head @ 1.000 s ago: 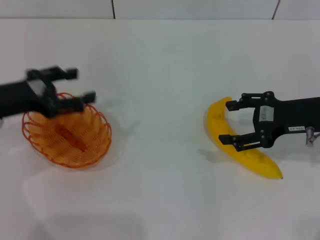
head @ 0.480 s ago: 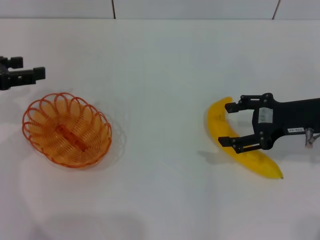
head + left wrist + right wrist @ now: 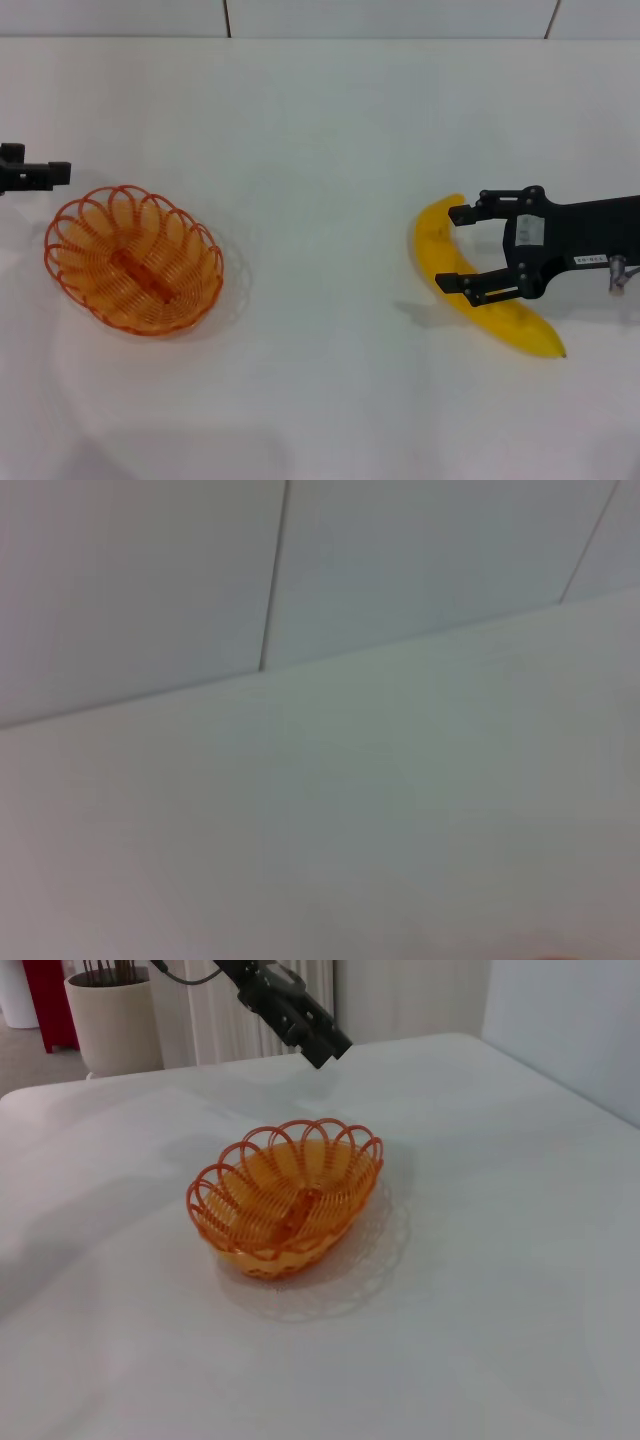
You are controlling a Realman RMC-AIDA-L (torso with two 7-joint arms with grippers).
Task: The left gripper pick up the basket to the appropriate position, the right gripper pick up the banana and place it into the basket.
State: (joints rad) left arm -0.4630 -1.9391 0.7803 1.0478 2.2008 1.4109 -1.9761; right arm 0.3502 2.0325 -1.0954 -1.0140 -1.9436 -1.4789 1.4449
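At far left, the left gripper (image 3: 40,172) hovers beyond the basket (image 3: 133,260) (jaw state unclear). The oval basket lies diagonally on the white table (image 3: 320,130). At right, the right gripper (image 3: 462,250), jaws apart, hovers above the diagonal banana (image 3: 440,240).

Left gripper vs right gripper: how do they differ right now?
The right gripper is open, its fingers above the banana; the left gripper sits at the table's left edge, clear of the basket, around nothing. The right shows in full; the left only partly. Both are black claws.
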